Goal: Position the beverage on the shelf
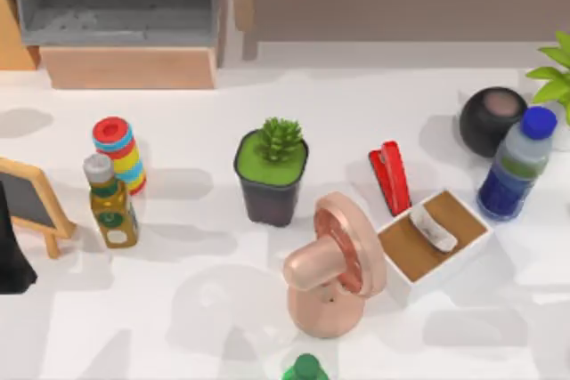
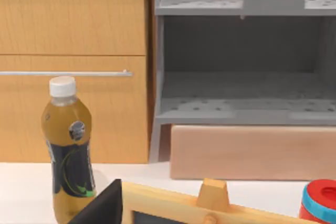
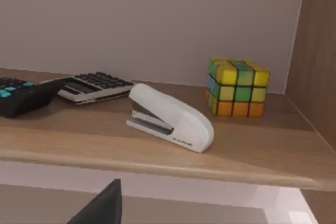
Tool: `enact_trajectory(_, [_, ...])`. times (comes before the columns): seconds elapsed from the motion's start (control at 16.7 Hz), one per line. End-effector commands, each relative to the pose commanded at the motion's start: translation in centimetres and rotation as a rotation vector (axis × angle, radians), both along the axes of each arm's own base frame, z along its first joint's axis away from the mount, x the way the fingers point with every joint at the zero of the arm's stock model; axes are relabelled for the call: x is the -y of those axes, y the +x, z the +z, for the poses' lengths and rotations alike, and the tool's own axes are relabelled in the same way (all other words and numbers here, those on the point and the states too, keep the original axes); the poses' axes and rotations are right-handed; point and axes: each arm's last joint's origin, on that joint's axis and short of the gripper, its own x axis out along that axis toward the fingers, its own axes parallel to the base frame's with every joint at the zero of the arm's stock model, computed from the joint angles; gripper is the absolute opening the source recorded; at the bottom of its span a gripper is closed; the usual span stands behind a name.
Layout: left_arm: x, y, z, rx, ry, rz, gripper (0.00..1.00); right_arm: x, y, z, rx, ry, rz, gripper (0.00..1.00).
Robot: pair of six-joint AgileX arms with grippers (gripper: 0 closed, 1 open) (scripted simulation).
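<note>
— Is the drink up yet?
— No. I see the tea bottle (image 1: 110, 202) on the table (image 1: 178, 309), well below the grey shelf (image 1: 116, 6). My end effectors? I can't tell.

bottle (image 1: 110, 204) left of potted plant (image 1: 271, 173)

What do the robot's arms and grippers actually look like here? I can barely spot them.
Little of them is on show. The left arm is a plain black, blocky shape at the top view's left edge, beside the small chalkboard. Each wrist view catches one dark, matte, wedge-shaped finger tip: the left gripper's and the right gripper's. No cables, markings or labels are visible.
</note>
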Motion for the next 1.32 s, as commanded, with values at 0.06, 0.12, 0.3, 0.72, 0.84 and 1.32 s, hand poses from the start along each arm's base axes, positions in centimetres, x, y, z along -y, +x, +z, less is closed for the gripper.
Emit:
enact_trajectory(0.06, [0.0, 0.0, 0.0, 0.000, 0.000, 0.000, 1.00, 1.5, 0.6, -1.3, -0.007, 0.001, -0.003, 1.00])
enact_trajectory(0.12, [0.0, 0.0, 0.0, 0.000, 0.000, 0.000, 1.00, 3.0, 1.0, -2.7, -0.015, 0.003, -0.006, 1.00])
enact_trajectory(0.3, [0.0, 0.0, 0.0, 0.000, 0.000, 0.000, 1.00, 6.6, 1.0, -7.4, -0.046, 0.025, -0.017, 1.00])
enact_trajectory(0.72, [0.0, 0.0, 0.0, 0.000, 0.000, 0.000, 1.00, 10.0, -1.0, -13.9, -0.088, 0.076, -0.041, 1.00])
enact_trajectory(0.84, [0.0, 0.0, 0.0, 0.000, 0.000, 0.000, 1.00, 10.1, -1.0, -14.0, -0.089, 0.077, -0.042, 1.00])
enact_trajectory(1.32, [0.0, 0.0, 0.0, 0.000, 0.000, 0.000, 1.00, 10.3, 2.0, -14.0, -0.088, 0.077, -0.042, 1.00])
